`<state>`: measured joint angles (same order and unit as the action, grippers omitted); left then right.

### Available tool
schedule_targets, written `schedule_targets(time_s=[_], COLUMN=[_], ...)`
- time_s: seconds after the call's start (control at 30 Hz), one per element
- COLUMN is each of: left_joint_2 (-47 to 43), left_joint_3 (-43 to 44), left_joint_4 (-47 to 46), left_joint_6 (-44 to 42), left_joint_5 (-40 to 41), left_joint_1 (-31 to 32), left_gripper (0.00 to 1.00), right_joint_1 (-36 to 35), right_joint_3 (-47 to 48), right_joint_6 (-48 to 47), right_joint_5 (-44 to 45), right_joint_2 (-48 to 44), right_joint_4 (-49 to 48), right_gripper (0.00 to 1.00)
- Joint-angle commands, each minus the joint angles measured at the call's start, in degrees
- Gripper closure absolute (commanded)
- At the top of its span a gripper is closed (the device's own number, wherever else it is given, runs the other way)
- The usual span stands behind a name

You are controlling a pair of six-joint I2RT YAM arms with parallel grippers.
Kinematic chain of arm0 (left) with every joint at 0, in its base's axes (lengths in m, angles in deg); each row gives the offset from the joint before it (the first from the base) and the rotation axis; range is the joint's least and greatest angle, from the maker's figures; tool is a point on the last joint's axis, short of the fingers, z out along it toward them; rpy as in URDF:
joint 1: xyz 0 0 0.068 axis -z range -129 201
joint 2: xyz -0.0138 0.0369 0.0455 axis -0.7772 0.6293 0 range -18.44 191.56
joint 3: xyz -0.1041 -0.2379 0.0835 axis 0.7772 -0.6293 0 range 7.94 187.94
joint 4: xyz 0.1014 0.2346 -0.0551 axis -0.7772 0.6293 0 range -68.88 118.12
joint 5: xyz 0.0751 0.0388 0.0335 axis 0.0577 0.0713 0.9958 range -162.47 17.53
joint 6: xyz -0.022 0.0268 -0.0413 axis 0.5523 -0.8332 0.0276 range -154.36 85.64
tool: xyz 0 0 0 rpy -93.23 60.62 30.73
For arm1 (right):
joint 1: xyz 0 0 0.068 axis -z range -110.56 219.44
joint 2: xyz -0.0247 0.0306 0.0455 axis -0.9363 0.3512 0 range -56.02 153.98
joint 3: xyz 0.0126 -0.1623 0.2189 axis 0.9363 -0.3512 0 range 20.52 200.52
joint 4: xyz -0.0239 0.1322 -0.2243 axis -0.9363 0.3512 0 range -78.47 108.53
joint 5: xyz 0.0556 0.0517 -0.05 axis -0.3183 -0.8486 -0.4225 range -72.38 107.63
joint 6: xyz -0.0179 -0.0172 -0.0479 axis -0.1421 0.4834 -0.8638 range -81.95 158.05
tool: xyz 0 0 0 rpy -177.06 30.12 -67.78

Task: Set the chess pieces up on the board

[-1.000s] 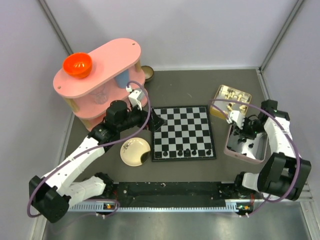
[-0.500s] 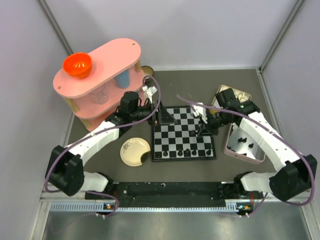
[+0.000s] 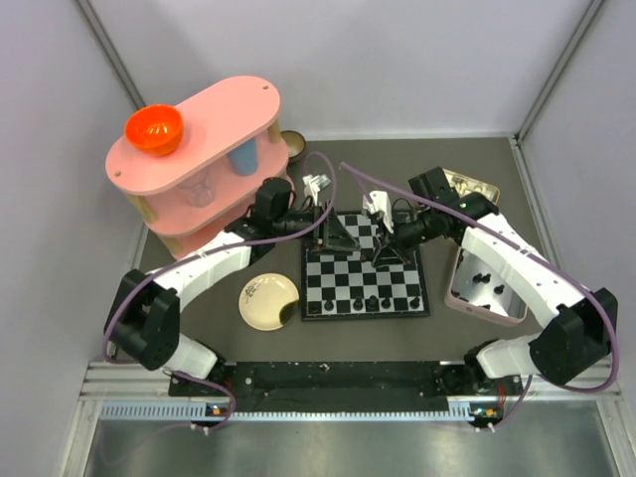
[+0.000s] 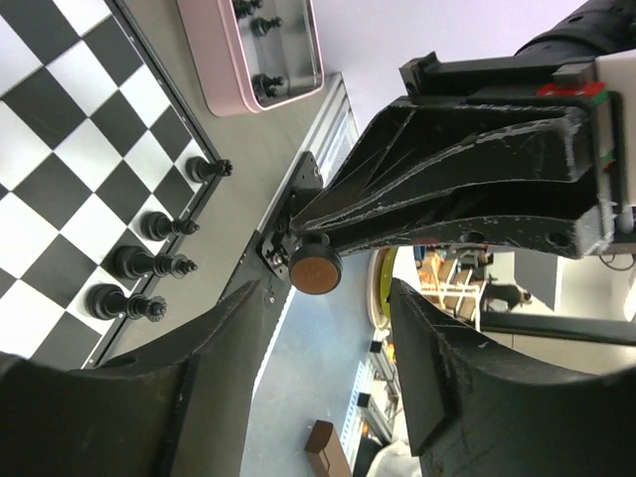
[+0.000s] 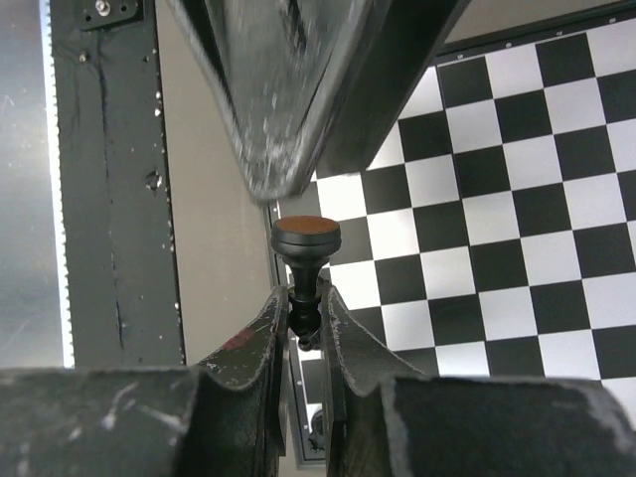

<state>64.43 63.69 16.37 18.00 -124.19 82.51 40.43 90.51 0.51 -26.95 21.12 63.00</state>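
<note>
Over the far half of the board my two grippers meet. My right gripper is shut on the stem of a black chess piece, whose brown felt base points toward the left gripper. In the left wrist view that base hangs just beyond my left gripper, whose jaws stand apart and touch nothing. The right gripper sits right of the left one. Several black chess pieces stand along the board's near edge.
A pink tray right of the board holds more black pieces. A tin of cream pieces sits behind it. A cream plate lies left of the board, and a pink shelf with an orange bowl stands at the back left.
The right arm swung left from the pink tray to over the board with the piece. The left arm reached right to meet it, and its jaws have narrowed.
</note>
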Motion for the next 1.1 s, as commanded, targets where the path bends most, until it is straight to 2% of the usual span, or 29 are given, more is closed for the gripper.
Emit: schedule_targets(time_s=[0.0,0.23,0.43,0.57,0.6,0.63,0.7,0.73,0.77,0.8,0.87,0.97,1.0,1.03,1.07], left_joint_2=[2.03,4.67,5.37,5.72,5.72,5.46,5.02,3.89,3.18,1.17,-1.29,-6.48,-8.23,-8.86,-9.30], left_joint_3=[3.67,6.13,6.04,6.30,6.39,6.31,5.87,5.43,4.99,3.51,1.57,-3.17,-5.62,-6.61,-7.40], left_joint_4=[0.54,0.54,0.54,0.54,0.54,0.45,-0.34,-0.87,-2.18,-2.97,-5.17,-12.71,-19.00,-21.76,-24.83], left_joint_6=[-1.47,-1.47,-1.64,-1.73,-1.65,-1.65,-1.73,-1.73,-1.65,-1.47,-0.94,2.30,3.79,7.11,8.88], left_joint_5=[-2.50,-3.91,-4.44,-4.61,-4.53,-4.44,-3.91,-3.65,-2.95,-2.60,-1.54,-0.84,-0.23,-0.22,-0.31], left_joint_1=[1.89,4.00,4.35,4.35,4.35,4.35,4.35,4.18,4.00,3.48,2.60,0.58,-0.21,-0.57,-0.83], left_gripper=[0.43,0.46,0.55,0.71,0.79,0.82,0.91,0.93,0.94,0.95,0.95,0.95,0.95,0.95,0.96], right_joint_1=[-0.60,-0.60,-0.60,-0.69,-0.60,-0.60,-0.60,-0.60,-0.52,-0.17,1.58,3.52,3.79,3.96,4.05], right_joint_3=[3.22,3.13,2.78,2.69,2.69,2.69,2.60,2.51,2.34,1.55,0.41,-1.87,-3.97,-5.21,-6.70], right_joint_6=[3.43,4.49,4.84,5.02,5.19,5.28,5.89,6.42,6.95,8.08,9.23,13.52,15.20,17.39,23.24], right_joint_5=[-3.06,-3.41,-3.67,-4.11,-4.20,-4.20,-3.94,-3.24,-3.15,-3.50,-7.35,-11.93,-13.07,-14.73,-15.18], right_joint_2=[0.20,0.46,0.38,0.38,0.29,0.20,0.02,-0.15,-0.85,-1.38,-2.78,-6.73,-9.79,-11.56,-13.23], right_joint_4=[-3.03,-4.09,-4.44,-4.53,-4.53,-4.53,-4.70,-4.53,-4.44,-4.61,-4.97,-9.52,-11.97,-15.83,-24.39], right_gripper=[1.00,1.00,1.00,1.00,0.97,0.95,0.78,0.71,0.57,0.51,0.42,0.37,0.35,0.33,0.26])
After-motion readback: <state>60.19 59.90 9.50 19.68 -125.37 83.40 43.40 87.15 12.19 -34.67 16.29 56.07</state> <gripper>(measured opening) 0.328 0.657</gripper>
